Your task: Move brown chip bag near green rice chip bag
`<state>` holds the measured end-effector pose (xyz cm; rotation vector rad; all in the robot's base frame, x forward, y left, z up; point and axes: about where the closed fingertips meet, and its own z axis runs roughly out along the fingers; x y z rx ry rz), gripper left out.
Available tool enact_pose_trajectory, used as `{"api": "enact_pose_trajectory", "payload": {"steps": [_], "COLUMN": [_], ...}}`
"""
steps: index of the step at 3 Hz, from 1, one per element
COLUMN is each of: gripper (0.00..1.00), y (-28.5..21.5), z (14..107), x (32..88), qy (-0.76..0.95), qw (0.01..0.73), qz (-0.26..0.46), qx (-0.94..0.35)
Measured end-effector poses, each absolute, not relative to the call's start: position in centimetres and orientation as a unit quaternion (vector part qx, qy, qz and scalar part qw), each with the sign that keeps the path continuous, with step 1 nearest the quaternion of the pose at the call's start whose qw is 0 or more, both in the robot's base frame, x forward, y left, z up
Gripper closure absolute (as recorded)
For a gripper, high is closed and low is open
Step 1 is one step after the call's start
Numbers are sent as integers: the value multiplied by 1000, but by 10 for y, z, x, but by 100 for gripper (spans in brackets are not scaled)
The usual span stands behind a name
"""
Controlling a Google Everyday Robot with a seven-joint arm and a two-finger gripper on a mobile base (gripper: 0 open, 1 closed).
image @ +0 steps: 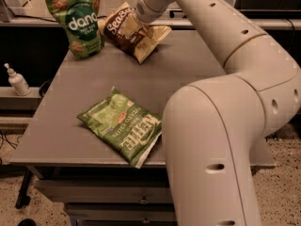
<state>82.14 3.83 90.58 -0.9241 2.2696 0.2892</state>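
The brown chip bag point(129, 31) with "Sea Salt" lettering sits tilted at the far middle of the grey table point(188, 69). Its left end lies close beside the green rice chip bag point(77, 21), an upright dark green "dana" pouch at the far left corner. My gripper point(141, 21) is at the end of the arm that reaches in from the right, and it rests against the top of the brown bag.
A flat light-green "Kettle" chip bag point(123, 127) lies near the table's front edge. My arm's large white links point(225, 126) cover the table's right side. A small white bottle point(17, 81) stands on a ledge left of the table.
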Motion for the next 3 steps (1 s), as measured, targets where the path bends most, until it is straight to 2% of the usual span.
{"api": "enact_pose_trajectory", "payload": {"steps": [1, 3], "gripper": [0, 0], "y": [52, 50], "z": [906, 926], "x": [813, 812], "qy": [861, 850], "qw": [325, 343], "qz": [119, 128], "qx": [-372, -379]}}
